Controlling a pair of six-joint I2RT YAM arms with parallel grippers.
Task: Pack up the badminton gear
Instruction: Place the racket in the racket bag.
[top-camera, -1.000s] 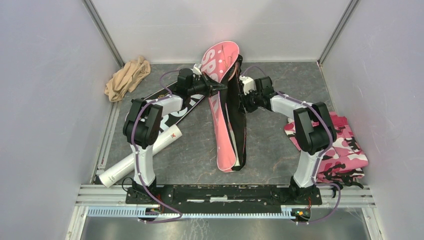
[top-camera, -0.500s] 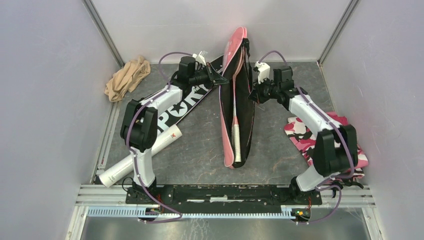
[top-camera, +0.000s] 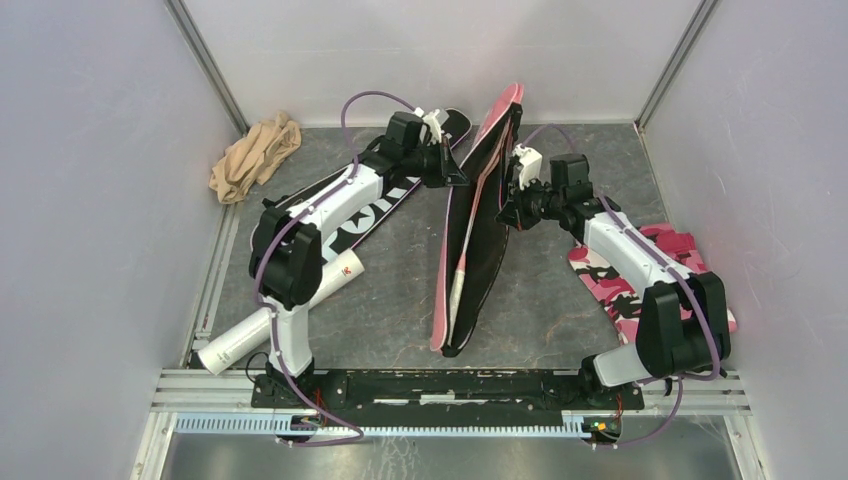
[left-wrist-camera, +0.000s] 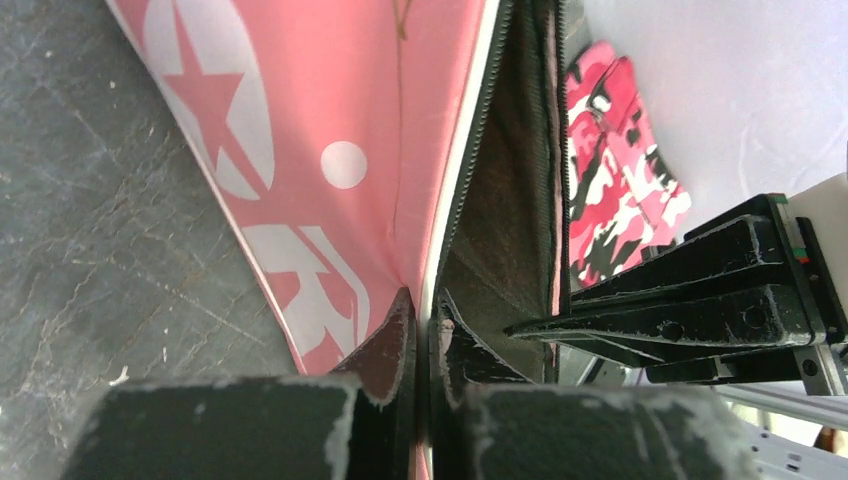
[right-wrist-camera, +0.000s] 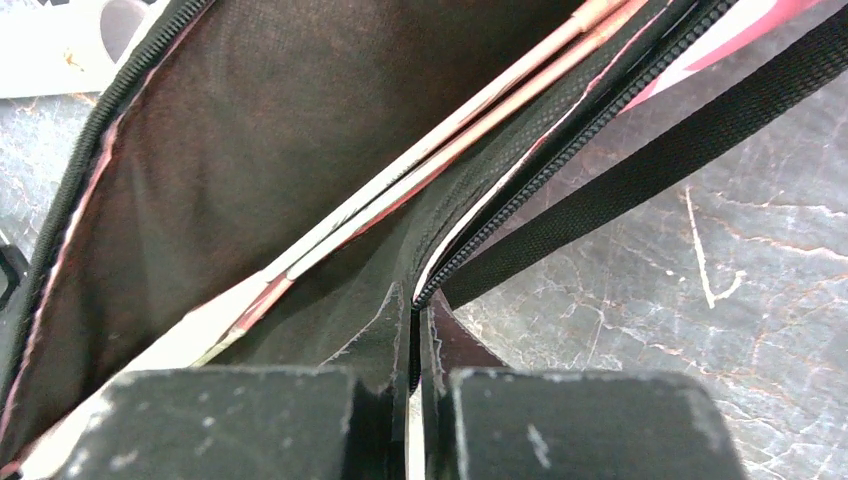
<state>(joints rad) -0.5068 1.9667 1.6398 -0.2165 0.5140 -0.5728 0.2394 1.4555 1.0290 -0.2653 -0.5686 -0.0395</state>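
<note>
1. Top view: the pink bag (top-camera: 475, 235) stands on edge mid-table, long axis near-to-far, between the left gripper (top-camera: 458, 178) and the right gripper (top-camera: 508, 208).
2. Left wrist: fingers clamped on its pink flap's rim.
3. Right wrist: fingers clamped on the zipper edge, racket (right-wrist-camera: 430, 160) inside.

Dark grey marbled tabletop (top-camera: 390, 300) at the centre, streaked with pale veins and fine white scratches. Enclosed on three sides by plain lilac-white panels: back wall (top-camera: 440, 50) at 12 o'clock, left wall (top-camera: 90, 200) at 9 o'clock, right wall (top-camera: 770, 150) at 3 o'clock. Slim aluminium left post (top-camera: 207, 65) at 11 o'clock, matching right post (top-camera: 679, 60) at 1 o'clock. Ribbed aluminium rail (top-camera: 200, 388) across the near edge at 6 o'clock, slotted strip (top-camera: 450, 424) just below it, then dull grey sheet metal (top-camera: 450, 460). Lit softly and evenly; shadows faint and blurred.
</note>
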